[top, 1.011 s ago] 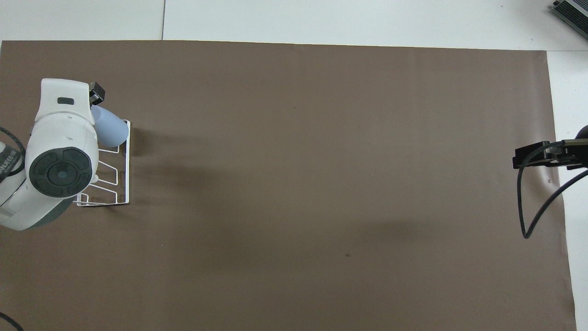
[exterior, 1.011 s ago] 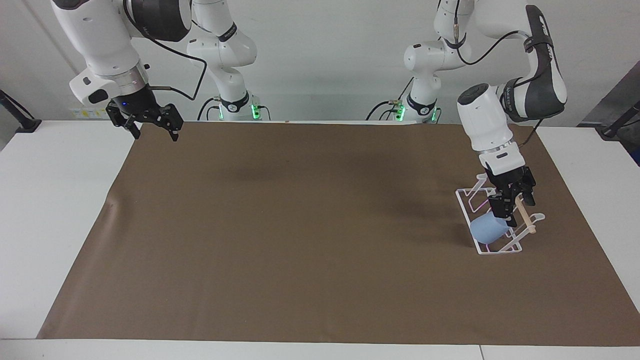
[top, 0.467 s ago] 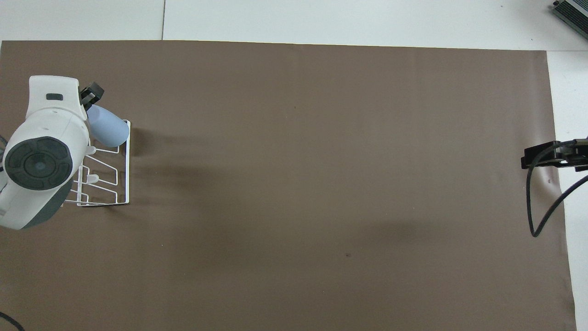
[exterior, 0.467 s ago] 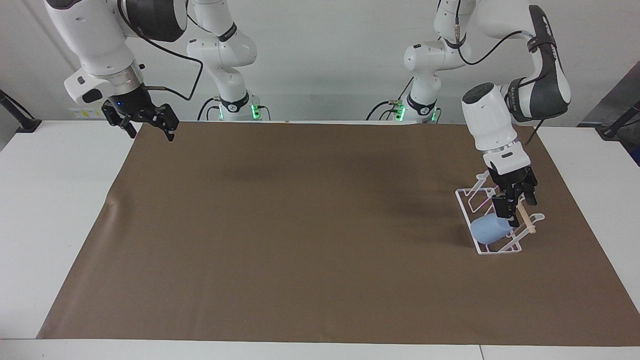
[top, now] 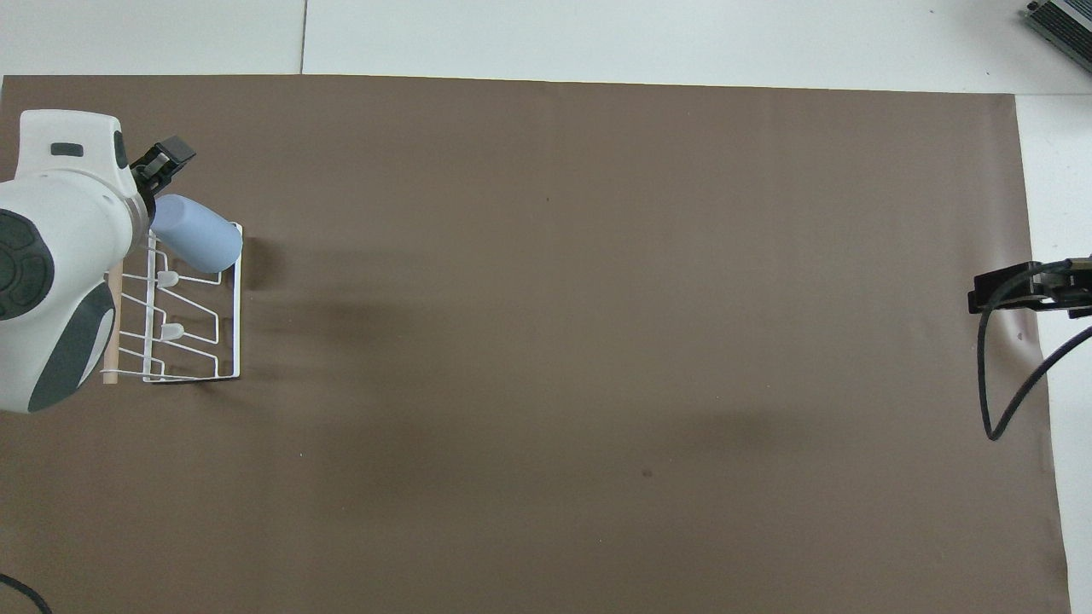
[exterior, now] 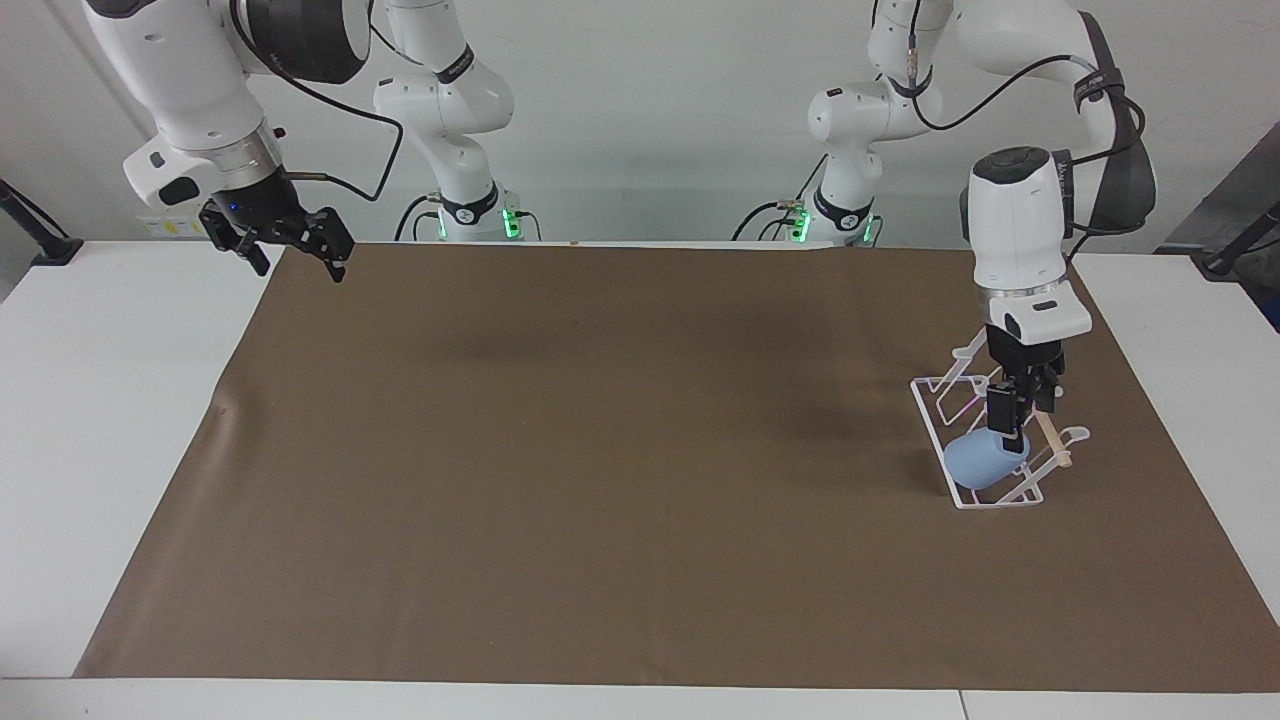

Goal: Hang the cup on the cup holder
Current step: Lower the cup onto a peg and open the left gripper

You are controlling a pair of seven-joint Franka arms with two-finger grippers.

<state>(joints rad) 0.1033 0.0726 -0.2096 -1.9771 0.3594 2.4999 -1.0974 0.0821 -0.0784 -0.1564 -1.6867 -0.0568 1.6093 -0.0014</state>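
Facing view shows the cup (exterior: 978,462) lying tilted on the prong of the cup holder (exterior: 935,418) that is farthest from the robots, at the left arm's end of the table. The left gripper (exterior: 1012,425) is right at the cup's upper end, and one dark finger (exterior: 1003,416) overlaps the cup's edge. I cannot tell if the fingers grip the cup or have let it go, because they are seen from the side and partly cover each other.

In my judgement the risk is in the retreat. If the cup is not pushed far enough onto the slanted prong, it may slide off or roll out to the brown mat (exterior: 600,450) when the gripper goes away. If a finger catches the rim while it rises, it may pull the cup off again, or drag the light wire holder and tip it. The wooden bar (exterior: 1050,436) is very near the gripper, so a sideways move could strike it.

The left arm comes down at a slant over the holder, with its wrist above and to one side of the cup. The right gripper (exterior: 290,243) waits in the air above the mat's edge at the right arm's end of the table, with its fingers spread apart and nothing between them.
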